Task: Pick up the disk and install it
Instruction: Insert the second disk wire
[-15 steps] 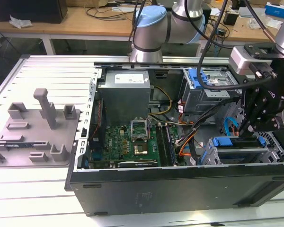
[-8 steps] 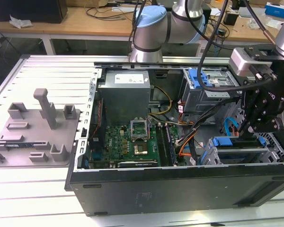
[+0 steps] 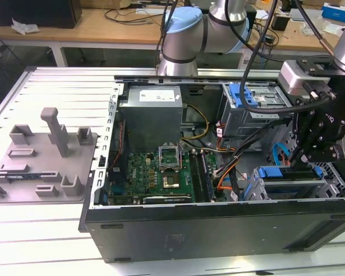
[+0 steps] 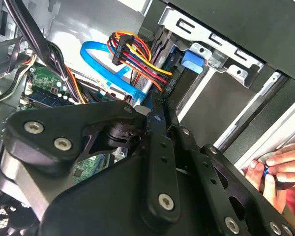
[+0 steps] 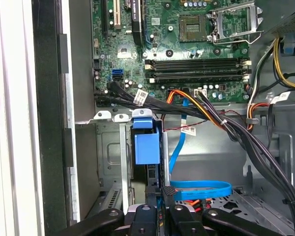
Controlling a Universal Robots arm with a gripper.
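The disk [image 3: 287, 179], a metal drive in a blue plastic carrier, sits in the drive bay at the corner of the open computer case on the exterior view's right. My black gripper [image 3: 303, 163] hangs right over it. In the first wrist view the disk [image 5: 146, 150] stands edge-on between the bay's metal rails, and my gripper [image 5: 161, 192] is shut on its near edge. In the second wrist view the fingers of my gripper [image 4: 160, 105] meet at the disk's edge, below a blue carrier tab [image 4: 191, 59].
A grey power-supply box [image 3: 151, 112] and a green motherboard [image 3: 161, 172] lie inside the case. Blue and orange cables [image 5: 201, 189] run beside the bay. A grey fixture [image 3: 46, 155] sits at the exterior view's left. A person's hands hold a small thing out past the case.
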